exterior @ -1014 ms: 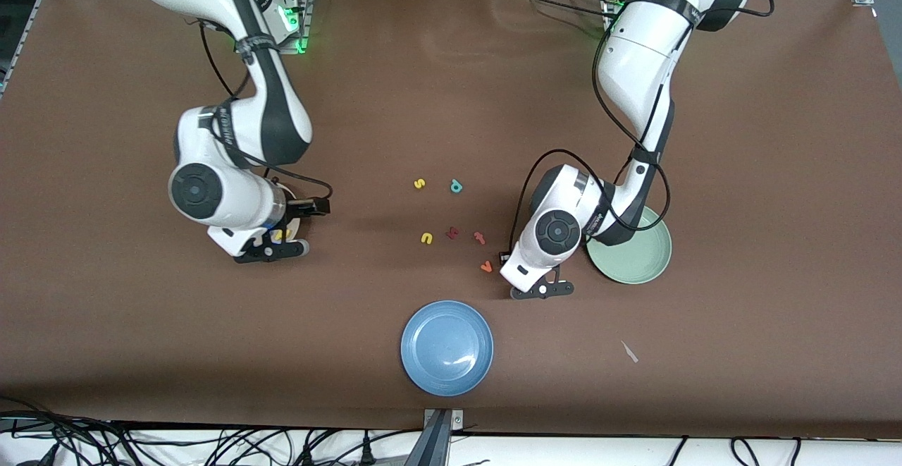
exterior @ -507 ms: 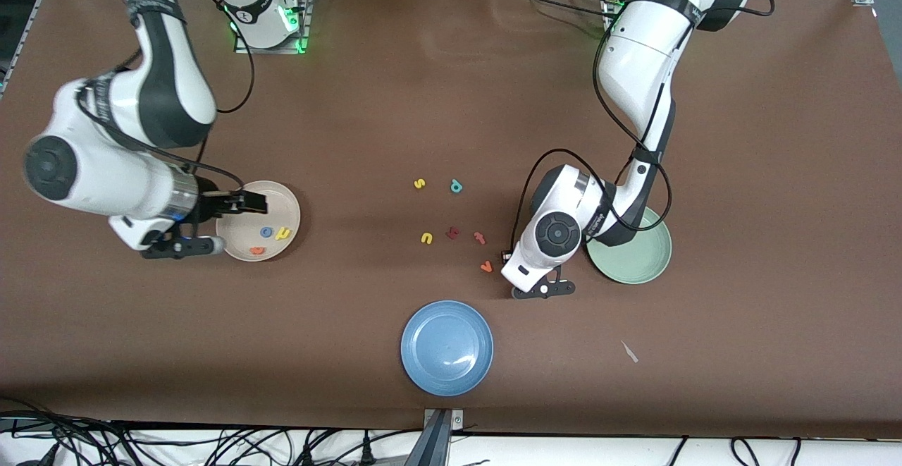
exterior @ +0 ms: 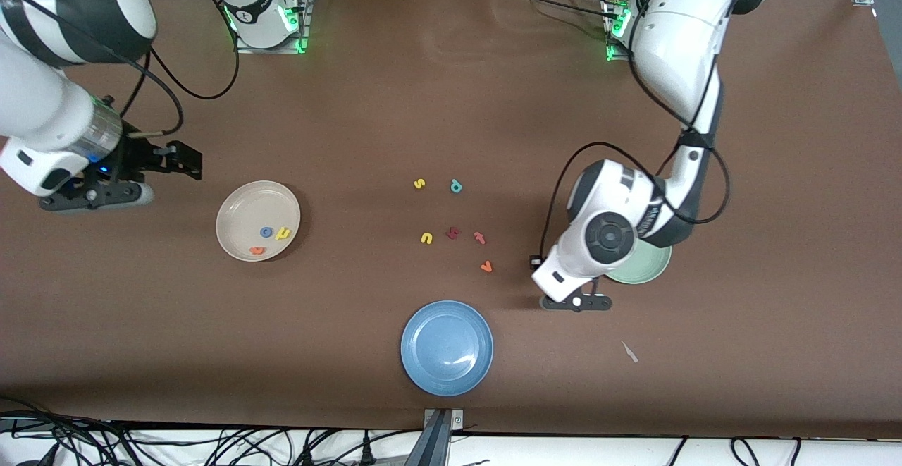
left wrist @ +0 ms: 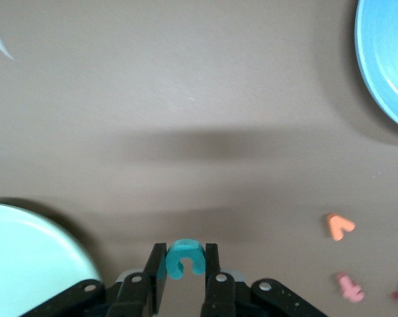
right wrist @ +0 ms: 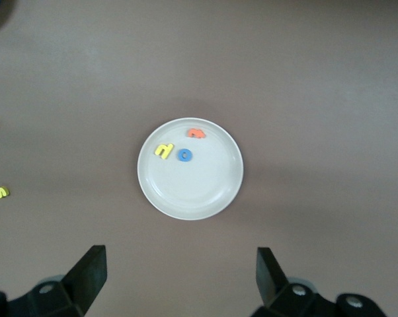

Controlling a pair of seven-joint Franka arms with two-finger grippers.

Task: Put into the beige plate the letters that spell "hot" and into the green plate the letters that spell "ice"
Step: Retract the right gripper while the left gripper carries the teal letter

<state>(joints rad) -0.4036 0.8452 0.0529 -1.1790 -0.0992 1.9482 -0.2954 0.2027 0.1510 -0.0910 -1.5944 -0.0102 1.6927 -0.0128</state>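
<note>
- My right gripper [exterior: 95, 194] had pulled away from the beige plate [exterior: 239, 237] and hung empty over bare table toward the right arm's end, its fingers [right wrist: 90, 271] spread wide. A second earlier it had been right over that plate.
- With it gone, the plate showed the yellow "h" [exterior: 283, 233], blue "o" [exterior: 266, 232] and orange "t" [exterior: 257, 249] lying inside, so I judged "hot" finished.
- My left gripper [left wrist: 184, 277] was clamped on the teal "c" [left wrist: 183, 258], pinched between both fingers and lifted off the table.
- In the last second that arm had swung from beside the orange "v" [exterior: 486, 266] toward the green plate [exterior: 652, 268], and now hung just beside its rim, on the front-camera side.
- The green plate was mostly hidden by my left arm; I could not tell what already lay in it.
- The "c" seemed ready to go over the rim.
- The dark red letter [exterior: 452, 233] sat on the table among the leftovers.
</note>
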